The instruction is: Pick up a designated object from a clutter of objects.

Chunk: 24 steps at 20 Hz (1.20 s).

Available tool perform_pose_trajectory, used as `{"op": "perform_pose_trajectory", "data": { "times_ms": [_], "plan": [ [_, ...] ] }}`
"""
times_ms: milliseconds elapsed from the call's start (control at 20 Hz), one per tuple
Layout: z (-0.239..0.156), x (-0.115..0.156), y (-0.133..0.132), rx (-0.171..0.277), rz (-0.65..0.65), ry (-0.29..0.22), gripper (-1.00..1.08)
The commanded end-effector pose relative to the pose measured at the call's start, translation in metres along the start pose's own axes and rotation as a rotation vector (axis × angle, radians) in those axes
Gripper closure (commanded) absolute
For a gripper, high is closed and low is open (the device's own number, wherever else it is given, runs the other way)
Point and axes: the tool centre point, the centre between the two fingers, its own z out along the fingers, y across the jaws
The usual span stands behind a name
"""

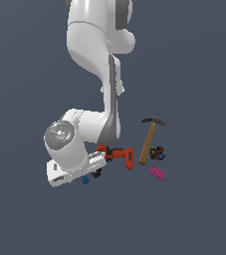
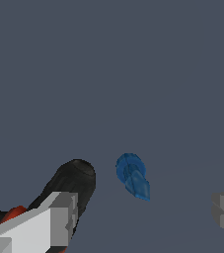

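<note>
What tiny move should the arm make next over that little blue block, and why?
Probably ease straight down a little, then close. In the wrist view the blue block lies between the open tool's two fingers, still beyond their tips, with the power drill's black end close beside one finger, so sideways drift looks risky.

The exterior view looks from a distance at the whole arm (image 1: 92, 74). The wrist view sits close above the blue block (image 2: 132, 176), which both views share.

Blue block (image 2: 132, 176) between spread fingers (image 2: 59, 217)
</note>
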Motion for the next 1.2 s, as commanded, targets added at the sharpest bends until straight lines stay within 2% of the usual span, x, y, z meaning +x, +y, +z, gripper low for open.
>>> {"op": "perform_pose_trajectory", "data": {
  "times_ms": [0,250,500,550,1150],
  "plan": [
    [0.013,-0.001,0.000,0.001,-0.001,-0.001,-0.92],
    [0.036,-0.001,0.000,0.000,-0.002,0.000,-0.92],
    [0.039,0.000,0.000,0.000,-0.002,0.000,-0.92],
    [0.039,0.000,0.000,0.000,-0.002,0.000,1.08],
    [0.035,0.001,0.001,-0.002,-0.003,0.004,1.08]
  ]
}}
